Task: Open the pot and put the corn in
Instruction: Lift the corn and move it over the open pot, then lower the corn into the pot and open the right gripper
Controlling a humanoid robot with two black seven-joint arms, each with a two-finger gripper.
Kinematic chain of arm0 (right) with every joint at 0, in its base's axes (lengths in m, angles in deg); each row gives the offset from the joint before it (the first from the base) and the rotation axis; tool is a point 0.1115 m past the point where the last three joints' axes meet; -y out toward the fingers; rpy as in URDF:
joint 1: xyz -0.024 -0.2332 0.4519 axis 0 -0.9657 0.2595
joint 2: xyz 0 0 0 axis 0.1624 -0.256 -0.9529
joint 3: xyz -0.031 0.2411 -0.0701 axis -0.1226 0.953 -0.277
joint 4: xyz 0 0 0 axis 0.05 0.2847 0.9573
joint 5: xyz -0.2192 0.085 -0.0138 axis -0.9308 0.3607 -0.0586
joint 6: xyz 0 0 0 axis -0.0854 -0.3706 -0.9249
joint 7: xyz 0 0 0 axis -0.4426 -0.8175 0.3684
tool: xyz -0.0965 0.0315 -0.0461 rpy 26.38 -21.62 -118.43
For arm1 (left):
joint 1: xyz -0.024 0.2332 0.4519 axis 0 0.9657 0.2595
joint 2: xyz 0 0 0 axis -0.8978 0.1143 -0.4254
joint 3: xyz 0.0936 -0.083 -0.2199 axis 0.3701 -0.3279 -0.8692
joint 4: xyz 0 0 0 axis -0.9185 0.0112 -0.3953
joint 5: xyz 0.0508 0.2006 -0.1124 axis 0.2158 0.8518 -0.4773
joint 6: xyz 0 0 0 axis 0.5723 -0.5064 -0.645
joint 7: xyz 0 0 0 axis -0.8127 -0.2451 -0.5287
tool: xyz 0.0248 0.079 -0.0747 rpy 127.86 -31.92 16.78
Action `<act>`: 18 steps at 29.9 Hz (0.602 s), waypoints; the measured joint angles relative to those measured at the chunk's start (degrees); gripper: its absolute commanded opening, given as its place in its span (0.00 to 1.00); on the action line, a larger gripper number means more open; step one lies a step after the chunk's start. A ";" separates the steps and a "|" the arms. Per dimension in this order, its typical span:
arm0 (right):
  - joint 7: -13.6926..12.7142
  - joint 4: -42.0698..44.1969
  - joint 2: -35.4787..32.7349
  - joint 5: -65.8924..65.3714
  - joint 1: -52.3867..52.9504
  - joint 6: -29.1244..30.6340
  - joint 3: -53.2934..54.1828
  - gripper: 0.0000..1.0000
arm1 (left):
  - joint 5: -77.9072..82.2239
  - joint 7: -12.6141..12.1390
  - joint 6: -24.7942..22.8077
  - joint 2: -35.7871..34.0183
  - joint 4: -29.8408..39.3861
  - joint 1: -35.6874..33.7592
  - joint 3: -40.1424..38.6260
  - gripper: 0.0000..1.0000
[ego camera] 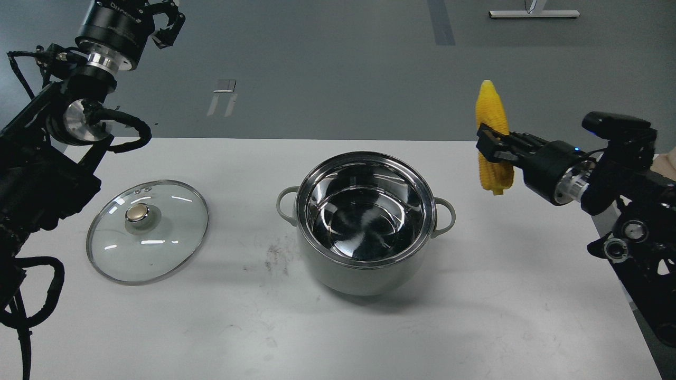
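Single head view, forward and down over table
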 measured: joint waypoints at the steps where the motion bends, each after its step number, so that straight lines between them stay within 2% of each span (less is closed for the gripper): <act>1: -0.08 -0.05 0.50 -0.03 0.89 0.00 -2.43 0.00 | 0.01 -0.02 0.01 0.00 0.25 0.00 0.00 0.98; 7: -0.45 1.52 3.65 -0.47 5.53 -0.01 -13.90 0.01 | 0.01 -0.04 0.01 -0.56 1.33 0.00 0.00 0.98; 9: -0.49 3.01 4.82 -0.54 6.17 -0.01 -15.65 0.15 | 0.01 -0.04 0.01 -0.62 1.42 0.00 -0.04 0.98; 11: -0.50 4.24 5.49 -0.55 6.41 -0.01 -16.95 0.20 | 0.01 -0.03 0.02 -0.67 1.58 0.09 -0.09 0.98; 14: -0.50 5.15 5.73 -0.56 6.53 -0.01 -17.95 0.35 | 0.01 -0.02 0.16 -0.52 1.88 0.24 -0.16 0.98; 18: -0.50 5.43 5.62 -0.56 6.49 -0.01 -18.58 0.40 | 0.01 0.04 0.26 -0.19 1.96 0.35 -0.15 0.98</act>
